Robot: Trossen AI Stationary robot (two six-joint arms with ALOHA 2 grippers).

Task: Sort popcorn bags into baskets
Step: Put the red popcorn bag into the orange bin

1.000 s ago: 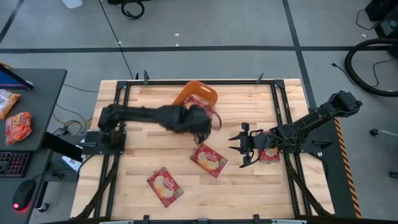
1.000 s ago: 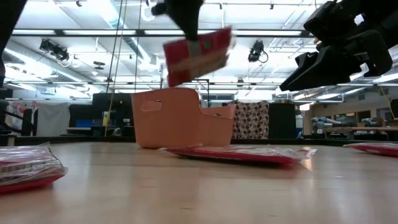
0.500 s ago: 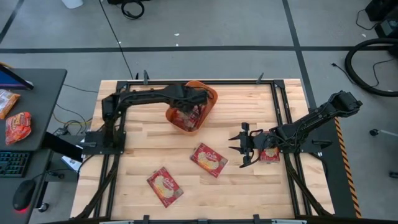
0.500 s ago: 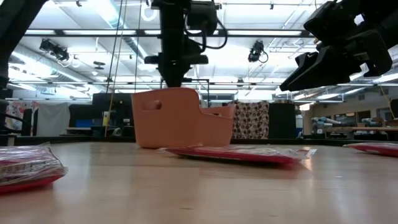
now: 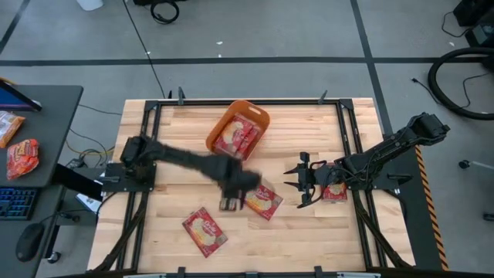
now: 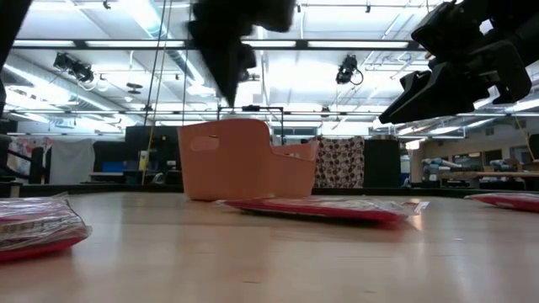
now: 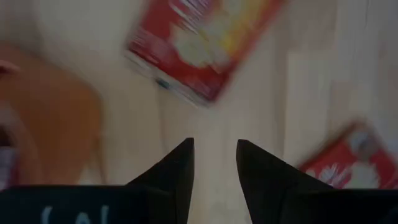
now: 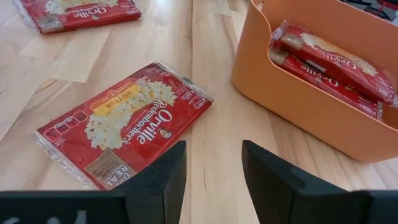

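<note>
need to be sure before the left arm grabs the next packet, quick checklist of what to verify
1. Left gripper empty, fingers apart: ok.
2. Nearest flat red glossy popcorn packet lies flat on the wooden table, beside that gripper: ok.
3. Right gripper open, clear of that packet: ok.
4. Orange plastic tub upright, packets inside: ok.
5. Room left in the tub: cannot tell.

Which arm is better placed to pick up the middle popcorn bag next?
Left: its open, empty gripper hangs right beside that popcorn bag. The right gripper, also open, waits farther off.
</note>
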